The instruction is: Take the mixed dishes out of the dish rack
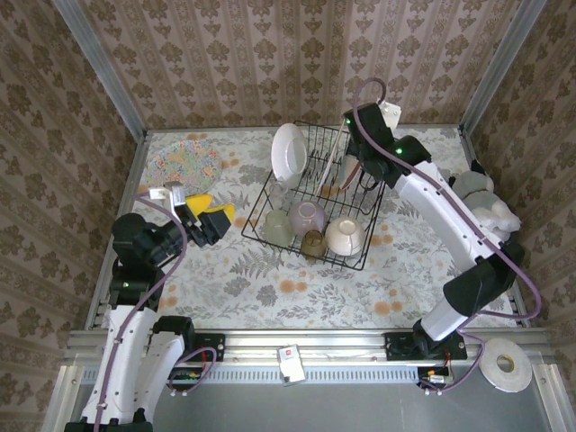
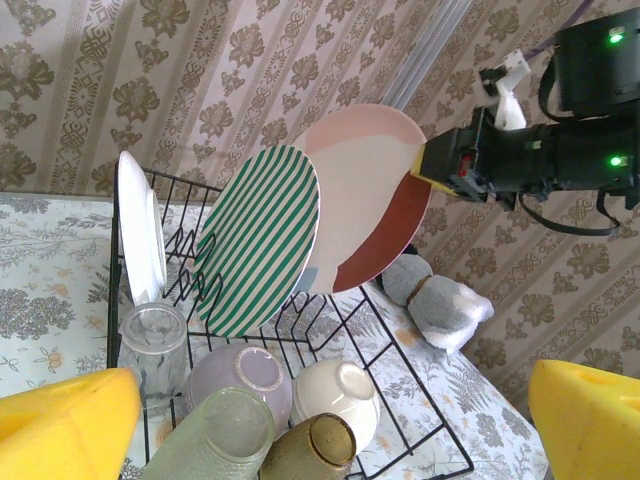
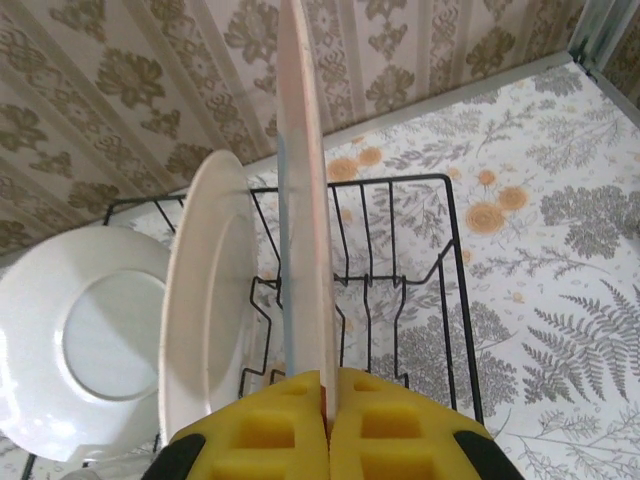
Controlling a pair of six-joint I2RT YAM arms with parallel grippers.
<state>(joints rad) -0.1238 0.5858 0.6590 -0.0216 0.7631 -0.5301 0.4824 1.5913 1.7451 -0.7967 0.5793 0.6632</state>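
Note:
The black wire dish rack [image 1: 376, 220] sits mid-table. A white plate and a green-striped plate stand on edge in it; a pink-and-reddish plate is held lifted above its slots. My right gripper [image 3: 327, 400] is shut on the top rim of the reddish plate [image 3: 305, 200], reaching in from the rack's far right [image 1: 346, 175]. Beside the striped plate, its lower edge is visible. At the rack's near end lie a lilac bowl [image 2: 240, 380], a cream bowl [image 2: 338, 395], an amber cup [image 2: 315, 450] and two tumblers [image 2: 215, 435]. My left gripper [image 1: 211, 219] hangs open, left of the rack.
A floral plate [image 1: 185, 166] lies flat on the table at the far left. A white-grey soft toy [image 1: 486, 202] sits by the right wall, beyond the rack. A white tape roll [image 1: 504, 364] rests on the near ledge at the right.

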